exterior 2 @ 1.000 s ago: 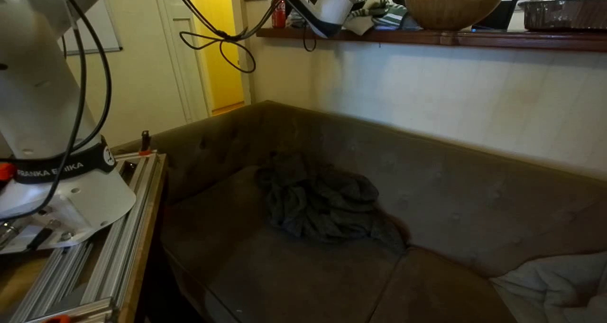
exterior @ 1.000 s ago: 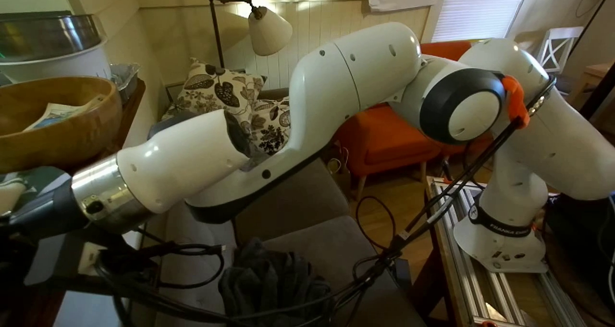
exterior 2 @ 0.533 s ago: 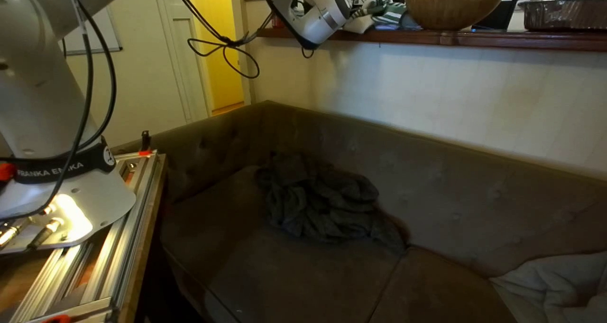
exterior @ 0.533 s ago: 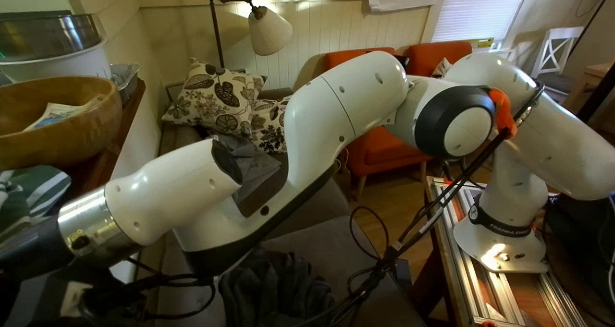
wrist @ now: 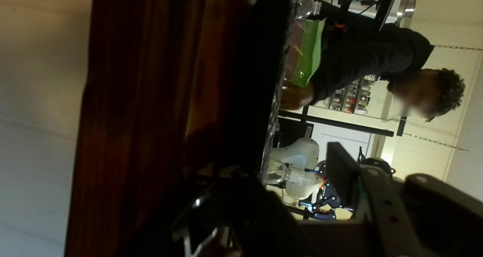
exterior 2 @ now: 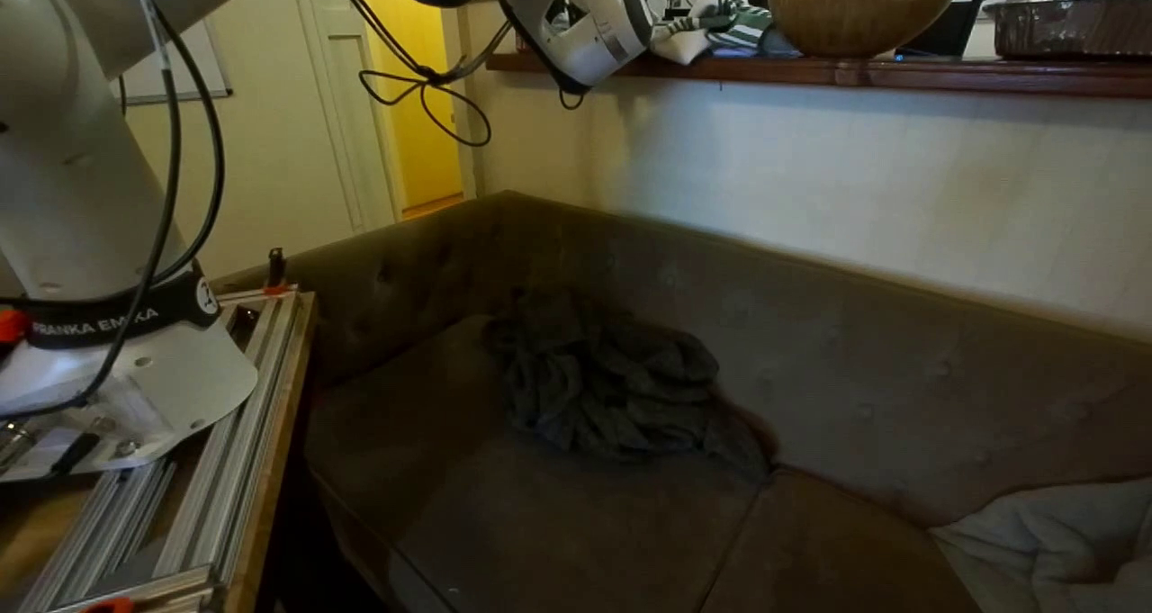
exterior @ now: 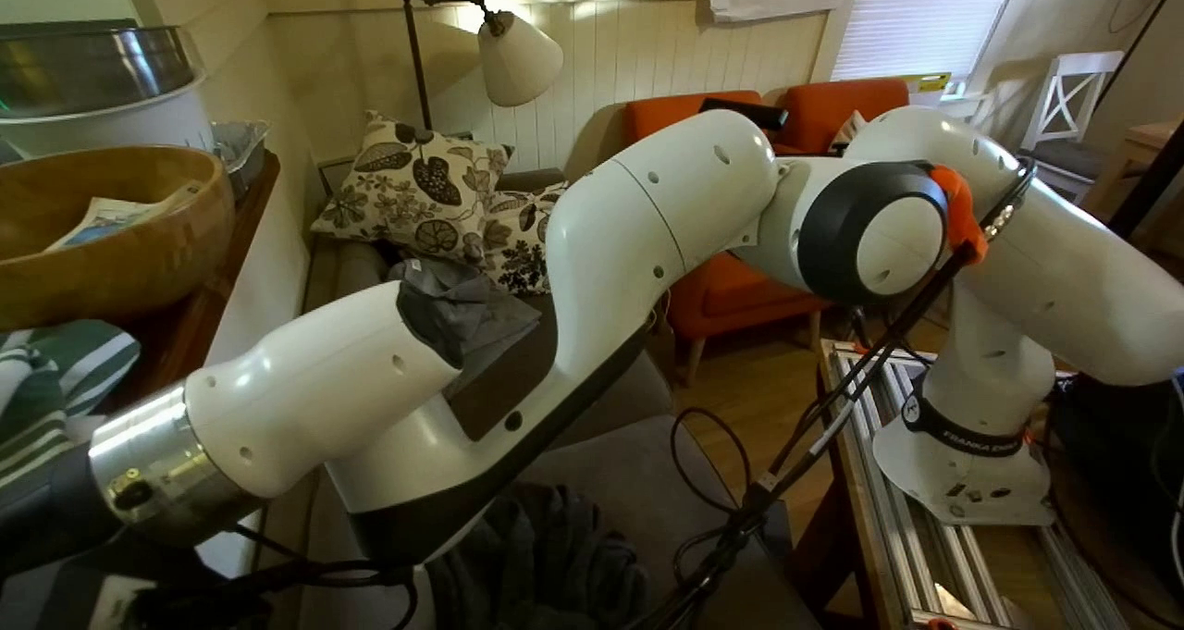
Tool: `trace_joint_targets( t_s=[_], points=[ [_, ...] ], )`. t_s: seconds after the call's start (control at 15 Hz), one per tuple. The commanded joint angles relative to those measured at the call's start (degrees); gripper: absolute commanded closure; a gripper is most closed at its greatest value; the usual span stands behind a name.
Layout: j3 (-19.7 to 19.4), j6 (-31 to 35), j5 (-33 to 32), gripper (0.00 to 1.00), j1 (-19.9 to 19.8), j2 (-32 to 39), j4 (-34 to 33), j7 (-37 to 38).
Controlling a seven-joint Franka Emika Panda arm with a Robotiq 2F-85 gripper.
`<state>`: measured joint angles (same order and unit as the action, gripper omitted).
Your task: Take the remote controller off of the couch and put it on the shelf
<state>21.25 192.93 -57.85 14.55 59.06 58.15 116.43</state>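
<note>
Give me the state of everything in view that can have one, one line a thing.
Gripper: open
Remote: cannot be made out, state unknown
Couch: partly covered
Dark cloth: crumpled in a heap
Shelf: loaded, several things on it
Bowl: upright, holding papers
Striped cloth: rumpled
Lamp: lit
Blind: lowered
Cables: bundled, loops hanging

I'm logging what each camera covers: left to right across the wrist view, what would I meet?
Pale wall, reddish-brown wooden ledge, what looks like a green packet, small shelved containers, a person's curly dark hair.
</note>
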Motion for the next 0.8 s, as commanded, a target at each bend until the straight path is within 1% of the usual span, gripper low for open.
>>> trace_joint_targets(
  t_s=[0.0, 0.13, 0.2, 0.27, 0.4, 0.47, 0.53, 0.6, 0.67, 0.73],
  points=[
    [2.3, -3.7, -0.5, 0.17, -0.9, -0.4, -0.9, -1.8],
    [4.2, -7.1, -1.0, 0.03, -2.5, -4.8, 4.2, -1.8],
    [4.9, -9.1, -1.0, 0.0, -3.0, -7.1, 6.5, -1.8],
    [6.2, -10.9, -1.0, 0.0, -3.8, -10.1, 10.1, -2.0],
    [12.1, -18.0, -1.8, 0.0, -5.6, -14.0, 15.0, -4.3],
    [13.2, -21.4, -1.0, 0.0, -5.9, -16.5, 17.3, -4.8],
    [10.8, -24.4, -2.1, 0.0, -5.1, -20.8, 19.7, -1.2],
    [10.2, -27.0, -3.6, 0.0, -4.9, -23.5, 20.9, 0.6],
    [7.5, -28.2, -6.3, 0.0, -3.9, -26.4, 21.8, 5.2],
    [6.2, -29.3, -8.8, 0.0, -3.7, -29.4, 23.5, 8.4]
  ],
)
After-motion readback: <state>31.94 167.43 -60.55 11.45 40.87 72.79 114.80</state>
